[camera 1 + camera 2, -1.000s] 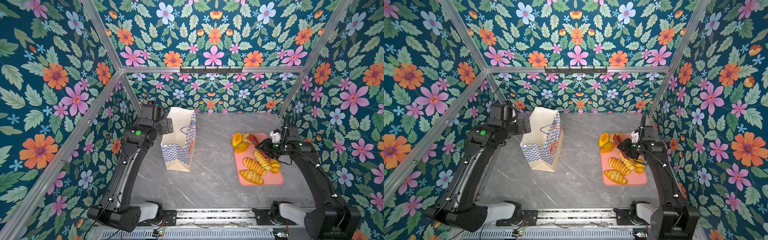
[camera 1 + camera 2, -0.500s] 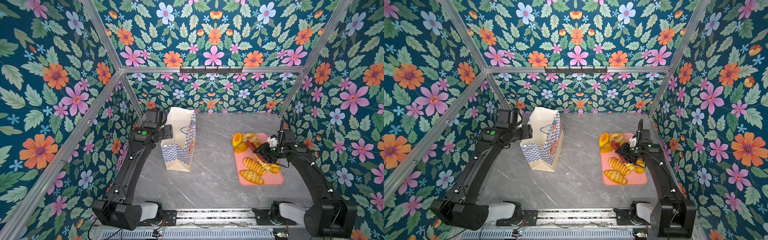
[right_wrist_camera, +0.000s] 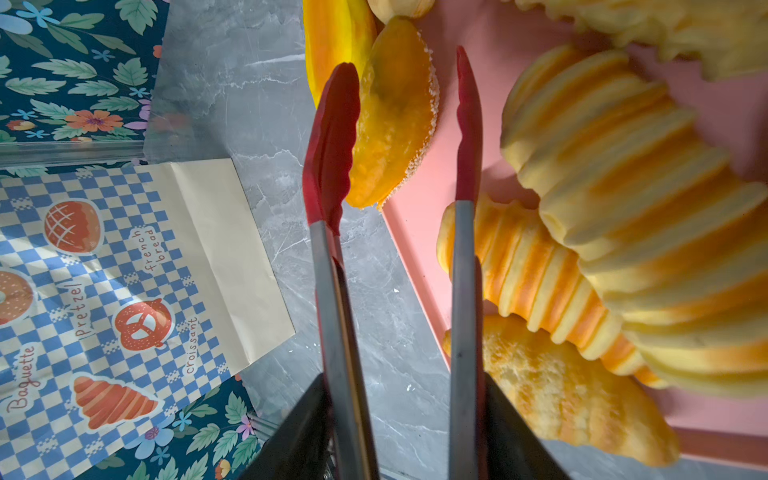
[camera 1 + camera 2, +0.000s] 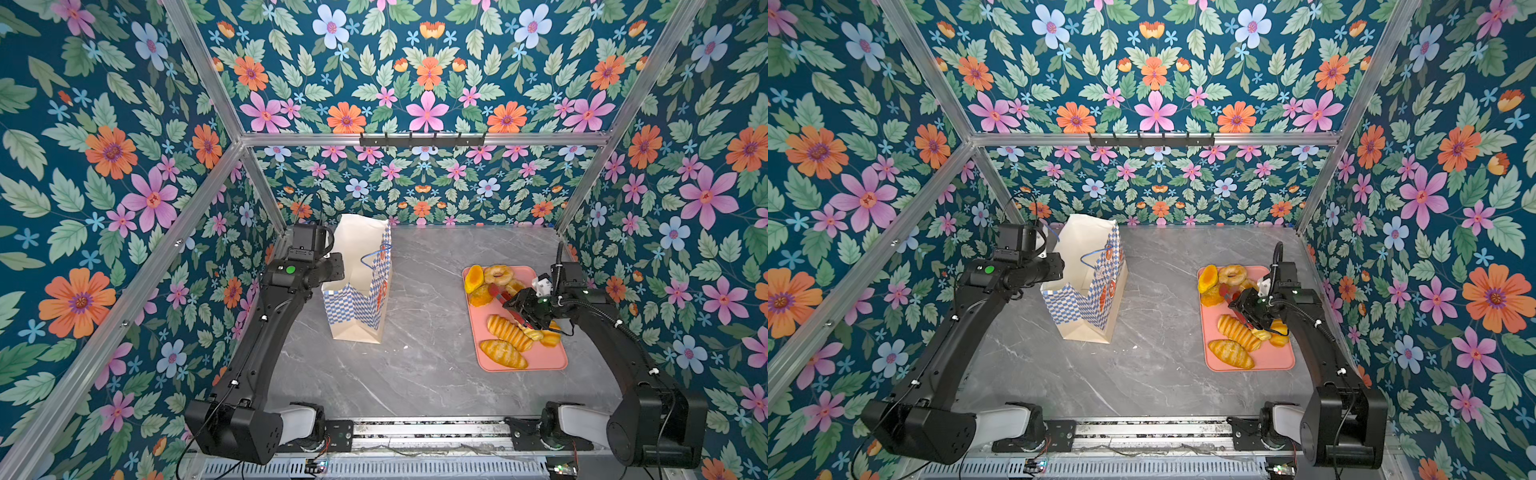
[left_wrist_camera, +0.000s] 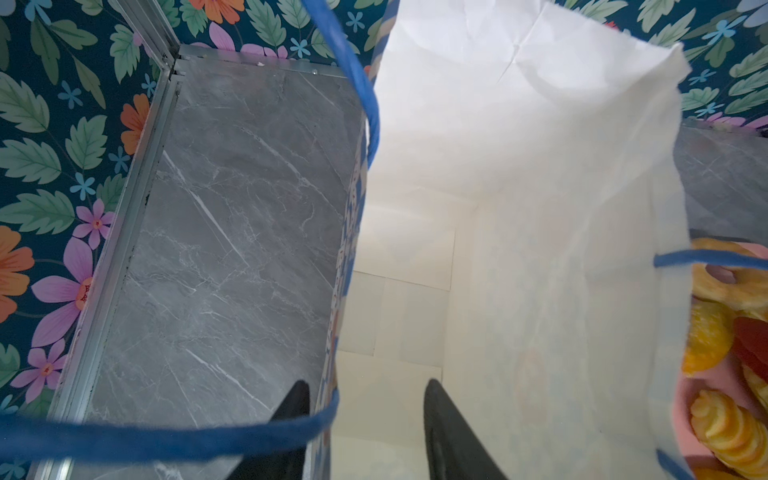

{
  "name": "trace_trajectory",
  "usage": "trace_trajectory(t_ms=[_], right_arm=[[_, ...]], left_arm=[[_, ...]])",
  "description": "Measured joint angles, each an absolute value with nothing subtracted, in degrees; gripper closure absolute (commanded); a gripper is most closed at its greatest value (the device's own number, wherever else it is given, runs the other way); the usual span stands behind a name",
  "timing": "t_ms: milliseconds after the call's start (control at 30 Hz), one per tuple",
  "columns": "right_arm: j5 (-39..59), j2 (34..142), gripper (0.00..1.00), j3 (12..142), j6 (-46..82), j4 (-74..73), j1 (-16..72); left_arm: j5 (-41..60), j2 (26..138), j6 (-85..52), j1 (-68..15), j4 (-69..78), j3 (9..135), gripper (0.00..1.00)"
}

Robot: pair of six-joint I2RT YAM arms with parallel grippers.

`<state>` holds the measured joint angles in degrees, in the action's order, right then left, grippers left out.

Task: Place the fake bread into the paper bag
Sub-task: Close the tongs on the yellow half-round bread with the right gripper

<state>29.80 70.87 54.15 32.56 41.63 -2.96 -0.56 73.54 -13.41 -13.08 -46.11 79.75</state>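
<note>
Progress: nothing bagged yet. The left wrist view looks down into the upright paper bag (image 5: 498, 166), and its floor is bare as far as it shows. All the fake bread (image 4: 509, 332) lies on the pink tray (image 4: 544, 359), well apart from the bag on the surface (image 4: 428, 374).

Left fingers (image 5: 449, 436): apart, straddling the bag's wall, apparently not pinching.

Right fingers (image 3: 299, 424): clamped on the tongs (image 3: 332, 145). The red tips are apart and hold nothing. Only the right wrist view shows this.

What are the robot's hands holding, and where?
The right gripper holds the red-tipped tongs by their steel arms. The left gripper straddles the rim of the paper bag, jaws apart, gripping nothing.
</note>
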Motion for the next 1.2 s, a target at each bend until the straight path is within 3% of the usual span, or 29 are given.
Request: trace_trajectory(t_ms=[333, 600, 900, 1200], right_arm=[[30.70, 73.21, 0.44, 53.43, 34.06, 38.28, -2.96], [32.62, 75.00, 0.46, 53.23, 34.94, 35.68, -2.96], [32.84, 76.44, 0.56, 52.36, 35.66, 34.06, -2.94], [32.77, 72.40, 0.66, 51.66, 36.05, 34.61, -2.96]], left_arm=[[0.14, 72.90, -13.45, -13.08, -45.50, 77.60, 0.69], [0.78, 72.40, -13.67, -13.08, -44.77, 76.86, 0.62], [0.71, 72.36, -13.89, -13.08, -44.66, 76.42, 0.46], [0.49, 72.44, -14.26, -13.08, -44.71, 77.65, 0.58]])
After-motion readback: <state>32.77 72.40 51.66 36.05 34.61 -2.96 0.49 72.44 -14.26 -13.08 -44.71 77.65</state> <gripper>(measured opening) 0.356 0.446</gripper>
